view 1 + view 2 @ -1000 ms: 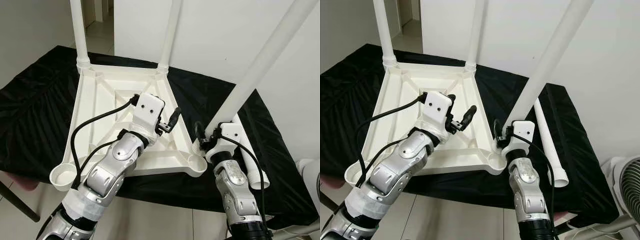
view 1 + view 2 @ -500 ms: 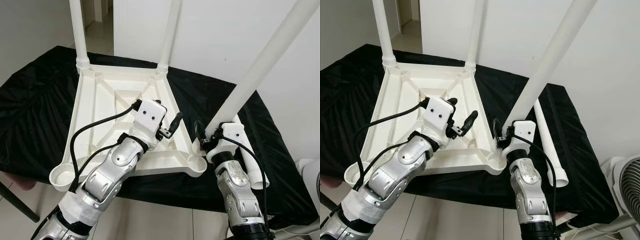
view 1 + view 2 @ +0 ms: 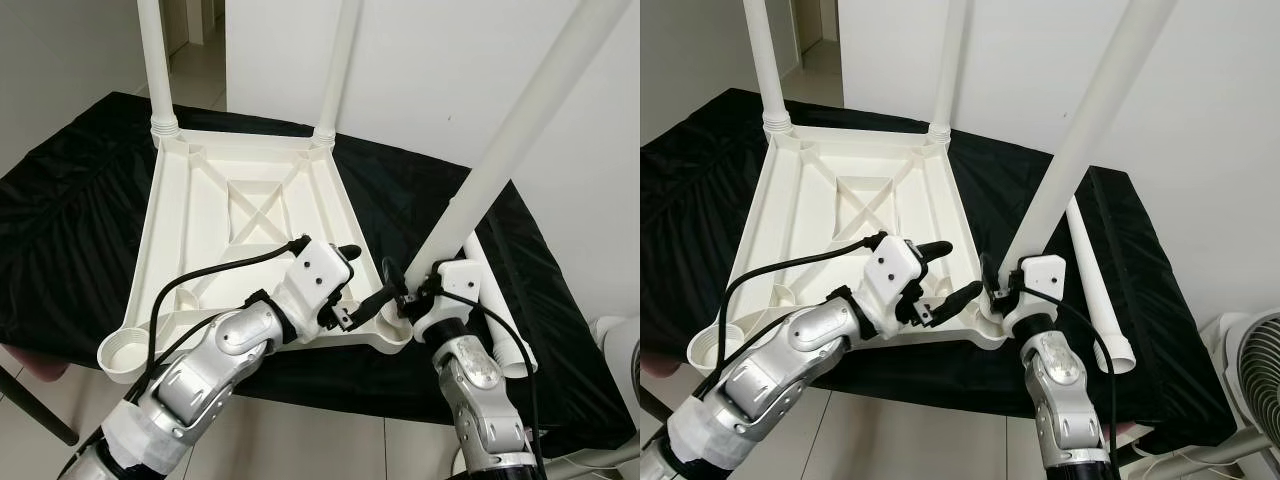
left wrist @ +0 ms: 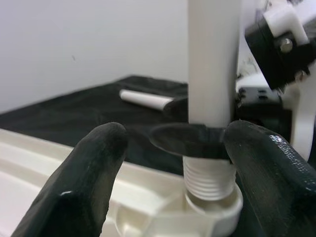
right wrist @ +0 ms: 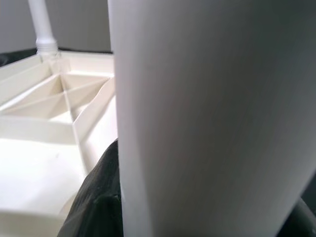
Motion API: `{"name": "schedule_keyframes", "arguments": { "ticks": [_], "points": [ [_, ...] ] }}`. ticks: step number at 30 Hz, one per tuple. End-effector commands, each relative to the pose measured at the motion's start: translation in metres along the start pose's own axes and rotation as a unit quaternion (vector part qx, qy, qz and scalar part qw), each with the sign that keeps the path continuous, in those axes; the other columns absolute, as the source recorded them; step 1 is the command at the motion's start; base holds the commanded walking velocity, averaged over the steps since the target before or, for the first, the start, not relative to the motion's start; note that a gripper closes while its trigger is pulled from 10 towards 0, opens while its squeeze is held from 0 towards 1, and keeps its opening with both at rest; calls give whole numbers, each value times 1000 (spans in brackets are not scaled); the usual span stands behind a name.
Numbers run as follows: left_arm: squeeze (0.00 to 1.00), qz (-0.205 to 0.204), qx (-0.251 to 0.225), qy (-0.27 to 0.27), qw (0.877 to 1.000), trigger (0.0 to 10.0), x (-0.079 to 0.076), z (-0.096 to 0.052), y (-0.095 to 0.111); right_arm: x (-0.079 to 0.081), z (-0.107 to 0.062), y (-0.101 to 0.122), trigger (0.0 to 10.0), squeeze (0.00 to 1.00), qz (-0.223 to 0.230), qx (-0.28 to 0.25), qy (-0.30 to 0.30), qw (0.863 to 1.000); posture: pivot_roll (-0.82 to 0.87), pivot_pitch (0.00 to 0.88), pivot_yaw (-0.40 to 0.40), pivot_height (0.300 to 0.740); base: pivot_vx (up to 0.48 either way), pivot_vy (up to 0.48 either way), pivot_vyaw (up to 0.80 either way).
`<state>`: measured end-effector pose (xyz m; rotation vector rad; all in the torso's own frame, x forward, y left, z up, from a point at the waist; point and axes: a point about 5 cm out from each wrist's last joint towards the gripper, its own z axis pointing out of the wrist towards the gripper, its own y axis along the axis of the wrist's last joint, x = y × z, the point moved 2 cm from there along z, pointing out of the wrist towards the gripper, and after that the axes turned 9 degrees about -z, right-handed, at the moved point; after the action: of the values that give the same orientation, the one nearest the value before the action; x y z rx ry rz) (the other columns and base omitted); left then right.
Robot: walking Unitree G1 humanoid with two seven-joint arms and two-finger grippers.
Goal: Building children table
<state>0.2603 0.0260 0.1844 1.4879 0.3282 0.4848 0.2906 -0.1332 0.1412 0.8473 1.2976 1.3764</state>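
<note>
A white tabletop (image 3: 240, 230) is laid upside down on a table covered with black cloth (image 3: 70, 200), two legs already standing at its far corners. A third leg (image 3: 500, 150) is pinched by the right pincer (image 3: 425, 290) and set into the near right corner socket. The left pincer (image 3: 362, 290) is spread just short of the leg's threaded base. A spare leg (image 3: 1095, 290) is lying beside it.

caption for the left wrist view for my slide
Open left gripper facing a table leg whose threaded end sits in the tabletop's corner socket.
</note>
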Motion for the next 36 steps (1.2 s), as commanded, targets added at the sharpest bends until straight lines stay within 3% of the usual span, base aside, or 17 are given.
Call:
{"name": "schedule_keyframes", "arguments": {
  "ticks": [1,20,28,33,36],
  "points": [
    [0,-10,10,-49,999,10000,-12,0,-3,-1,-3,1,10000,0,-13,-5,7,1000,-6,13,-131,740,0,0,0],
    [0,-36,90,-89,991,10000,-18,-18,-31,4,-4,-22,10000,0,-35,27,40,998,-1,24,-113,740,0,0,0],
    [0,-30,91,-79,992,10000,-16,-19,-30,2,-2,-31,10000,0,-24,42,40,998,7,30,-113,740,0,0,0],
    [0,-29,92,-78,992,10000,-17,-20,-30,5,-3,-33,10000,0,-39,41,58,997,9,30,-112,740,0,0,0],
    [0,-26,95,-78,992,10000,-16,-20,-29,13,-7,-35,10000,0,-82,35,102,991,9,32,-110,740,0,0,0]
  ]
}}
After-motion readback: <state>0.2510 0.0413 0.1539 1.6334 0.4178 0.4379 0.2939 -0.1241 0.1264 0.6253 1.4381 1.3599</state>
